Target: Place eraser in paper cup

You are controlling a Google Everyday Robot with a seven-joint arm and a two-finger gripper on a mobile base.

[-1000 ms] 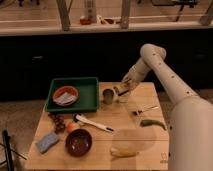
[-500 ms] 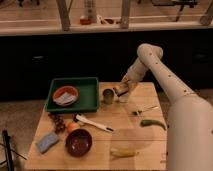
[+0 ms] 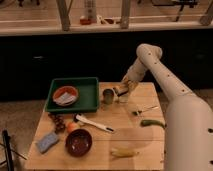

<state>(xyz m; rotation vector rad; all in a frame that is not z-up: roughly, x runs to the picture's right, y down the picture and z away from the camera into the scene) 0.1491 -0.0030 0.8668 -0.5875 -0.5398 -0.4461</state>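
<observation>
You look at a wooden table [image 3: 125, 137] standing before a dark counter [image 3: 60, 55]. The gripper [image 3: 120, 90] hangs at the paper cup [image 3: 122, 94], just right of the metal cup [image 3: 107, 96]. You cannot tell its grip or see the eraser. Arm and objects sit as they did a second ago.

This looks like a robot test lab dressed as a kitchen corner. A white robot arm [image 3: 160, 75] reaches in from 3 o'clock over a small wooden table [image 3: 125, 132], and its gripper [image 3: 121, 91] hangs near 12 o'clock, just beside a metal cup [image 3: 107, 96]. The table holds a mixed set of kitchen props: a green tray [image 3: 89, 99] at 10 o'clock, a dark red bowl [image 3: 79, 142] at 7 o'clock and a fork [image 3: 144, 109] at 2 o'clock. Behind it, a long counter [image 3: 45, 29] runs over dark cabinet fronts [image 3: 50, 60], with grey posts [image 3: 63, 15] rising from it.
</observation>
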